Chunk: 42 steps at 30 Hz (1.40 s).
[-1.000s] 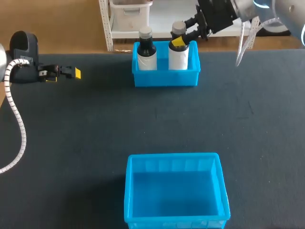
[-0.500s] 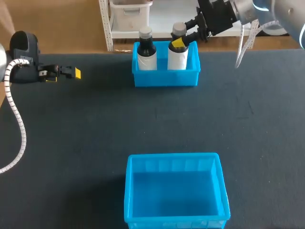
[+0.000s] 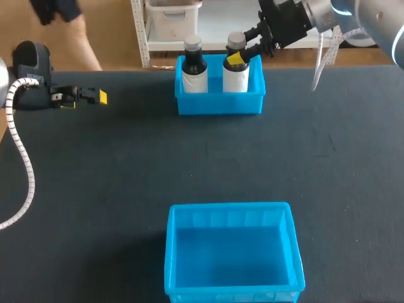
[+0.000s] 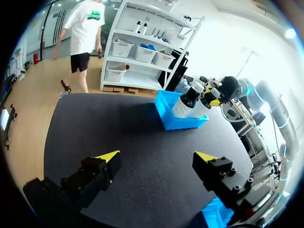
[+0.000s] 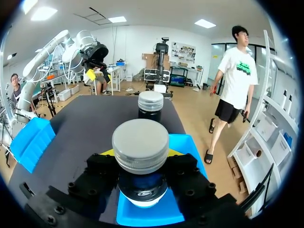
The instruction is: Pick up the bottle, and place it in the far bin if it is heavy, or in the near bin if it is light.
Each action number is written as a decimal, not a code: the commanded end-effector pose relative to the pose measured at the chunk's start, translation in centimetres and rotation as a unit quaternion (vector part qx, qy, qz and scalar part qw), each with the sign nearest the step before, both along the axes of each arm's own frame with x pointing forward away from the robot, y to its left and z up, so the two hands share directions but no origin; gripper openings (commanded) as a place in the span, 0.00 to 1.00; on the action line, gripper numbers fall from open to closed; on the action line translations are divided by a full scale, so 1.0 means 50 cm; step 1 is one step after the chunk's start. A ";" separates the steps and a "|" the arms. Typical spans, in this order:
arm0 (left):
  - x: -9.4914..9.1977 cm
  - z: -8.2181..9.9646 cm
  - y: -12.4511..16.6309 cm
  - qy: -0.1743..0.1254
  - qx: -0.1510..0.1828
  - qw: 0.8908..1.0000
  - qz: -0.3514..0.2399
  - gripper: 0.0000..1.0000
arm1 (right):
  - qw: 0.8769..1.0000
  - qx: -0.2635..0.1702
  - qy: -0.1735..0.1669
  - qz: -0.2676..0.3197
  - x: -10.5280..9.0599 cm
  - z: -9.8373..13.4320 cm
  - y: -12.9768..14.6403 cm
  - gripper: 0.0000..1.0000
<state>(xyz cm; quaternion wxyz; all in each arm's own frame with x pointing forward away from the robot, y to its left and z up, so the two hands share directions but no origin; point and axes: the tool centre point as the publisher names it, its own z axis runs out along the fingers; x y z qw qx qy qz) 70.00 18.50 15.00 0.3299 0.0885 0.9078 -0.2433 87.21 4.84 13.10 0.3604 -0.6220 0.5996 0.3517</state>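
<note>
right gripper holds the bottle upright in the far bin

the right gripper (image 3: 237, 59) comes in level from the far right and seems clamped on the gray-capped bottle (image 3: 235, 79) just under its cap, though contact is hard to confirm. the bottle stands upright, long axis vertical, in the far bin (image 3: 218, 104), just beside a dark bottle (image 3: 194, 72). the left gripper (image 3: 95, 96), fingers spread wide, is well apart at the table's left. against a second ago, bottle and right gripper sit slightly lower; the left arm is unmoved.

No text, numbers or signs can be read. The dark bottle (image 3: 194, 76) and the grey-capped bottle (image 3: 235, 79) in the far bin (image 3: 219, 104) wear white labels, their print illegible.
</note>
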 end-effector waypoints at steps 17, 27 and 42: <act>0.000 0.000 0.000 0.000 0.000 1.000 0.000 1.00 | 0.989 -0.009 0.085 0.125 0.018 -0.025 0.004 0.00; 0.000 0.000 0.000 0.000 0.000 1.000 0.000 1.00 | 0.988 -0.012 0.095 0.118 0.020 -0.026 0.003 1.00; 0.000 0.000 0.000 0.000 0.000 1.000 0.000 1.00 | 0.990 -0.004 0.094 0.107 0.019 -0.016 -0.011 1.00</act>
